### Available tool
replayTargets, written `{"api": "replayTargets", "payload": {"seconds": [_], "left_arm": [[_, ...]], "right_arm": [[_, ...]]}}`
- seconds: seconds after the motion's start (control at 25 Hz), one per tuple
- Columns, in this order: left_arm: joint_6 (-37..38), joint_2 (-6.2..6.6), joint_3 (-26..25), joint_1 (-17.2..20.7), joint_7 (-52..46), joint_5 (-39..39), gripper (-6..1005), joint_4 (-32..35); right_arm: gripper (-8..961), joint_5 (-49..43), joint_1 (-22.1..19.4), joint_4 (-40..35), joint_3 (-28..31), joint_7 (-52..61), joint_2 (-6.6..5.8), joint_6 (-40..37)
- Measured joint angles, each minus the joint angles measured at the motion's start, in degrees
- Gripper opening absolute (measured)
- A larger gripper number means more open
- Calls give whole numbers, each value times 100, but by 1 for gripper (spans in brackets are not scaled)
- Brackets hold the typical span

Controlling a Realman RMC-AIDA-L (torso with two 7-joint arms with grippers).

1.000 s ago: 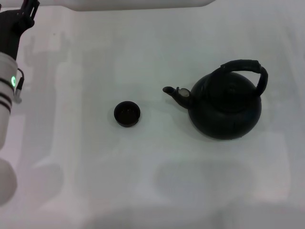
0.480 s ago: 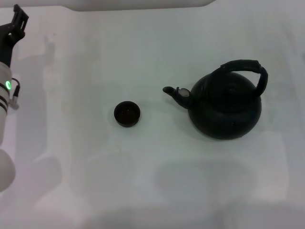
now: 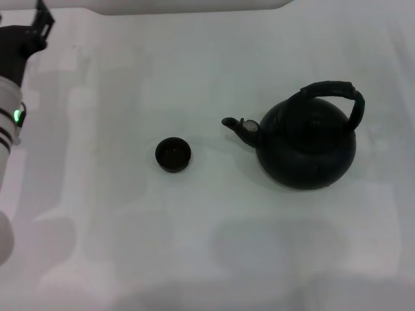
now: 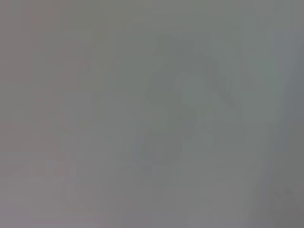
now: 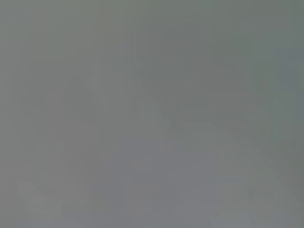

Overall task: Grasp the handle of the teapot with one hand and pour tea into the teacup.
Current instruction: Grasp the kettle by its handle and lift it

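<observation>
While you are looking down from the head view, one teapot [image 3: 306,150] is sitting on the white surface [image 3: 207,246], toward the right side. One handle [image 3: 331,92] is arching over its top, with nothing gripping it. Its short spout is pointing left toward one teacup [image 3: 172,155], which is standing well apart from the pot near the middle of the surface. Nothing is lying between the spout and the cup. The cup's inside is showing dark; you cannot tell whether it is holding liquid. The teapot's contents are hidden.

The left hand [image 3: 40,19] is hanging at the far left edge, near the back of the surface, well away from both items; it is open. The right hand is not appearing in any view. Both wrist views are showing only a blurred grey field.
</observation>
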Motion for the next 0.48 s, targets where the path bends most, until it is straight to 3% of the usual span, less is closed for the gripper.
{"api": "replayTargets", "payload": {"seconds": [0.2,0.48], "left_arm": [[819,31,-126,-251,322,240,861,1],[1293,8,-366,-517,348,200,860,-75]], "right_arm": [[850,-4,-9,4,-6,3,-3,31],[848,-2,-6,6,-5,6,0,38]]}}
